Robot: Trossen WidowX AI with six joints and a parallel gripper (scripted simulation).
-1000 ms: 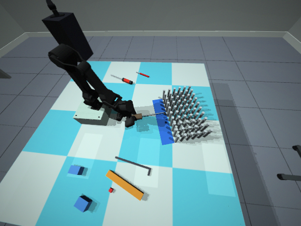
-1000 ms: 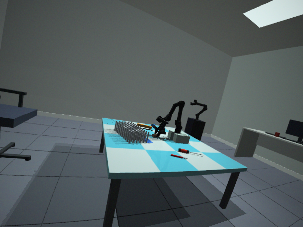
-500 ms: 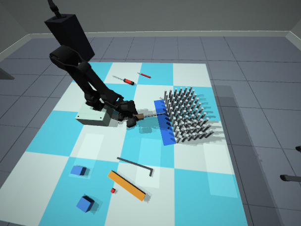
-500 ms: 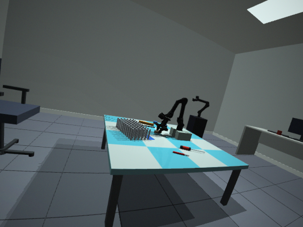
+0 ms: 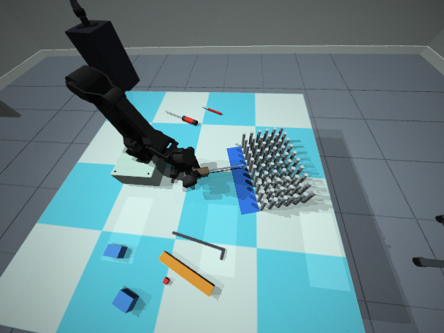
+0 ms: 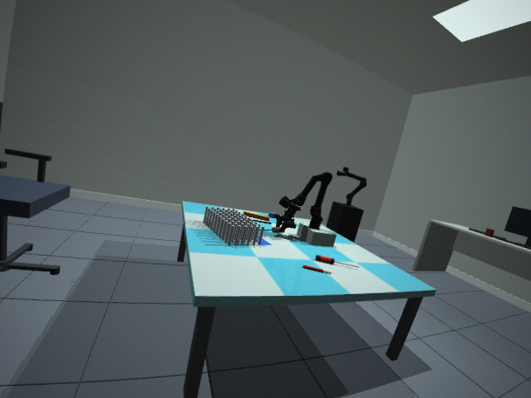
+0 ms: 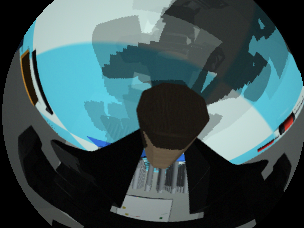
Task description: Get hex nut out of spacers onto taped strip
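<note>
Top view: the black parallel-jaw gripper (image 5: 195,174) (image 6: 279,228) (image 7: 166,133) is closed on the brown wooden handle (image 5: 201,171) (image 6: 276,229) (image 7: 172,112) of a hooked tool with a thin metal shaft (image 5: 224,168). The shaft extends over the flat blue taped strip (image 5: 244,191) (image 6: 265,241), its far end at the front edge of the field of upright grey metal spacers (image 5: 254,171) (image 6: 231,227) (image 7: 161,179). Contact between that end and a spacer cannot be determined. The small hex nut cannot be made out; its location is not established. The spacers stand in close rows. A dark L-shaped bar (image 5: 198,240), an orange rectangular bar (image 5: 187,274) (image 6: 257,216), a small red cube (image 5: 166,280) and two blue blocks (image 5: 115,251) (image 5: 125,300) lie apart from the field. A red-and-black-handled screwdriver-like tool (image 5: 190,120) (image 6: 325,259) and a slim red pen-like tool (image 5: 215,111) (image 6: 313,269) lie on the opposite side of the table.

Exterior view: the black arm (image 5: 125,117) (image 6: 320,201) reaches low toward the spacers, the handle between gripper and field. The nut is not discernible here either.

Wrist view: the handle's broad end fills the space between the dark fingers, with spacers visible beyond. The shaft and nut cannot be distinguished.
</note>
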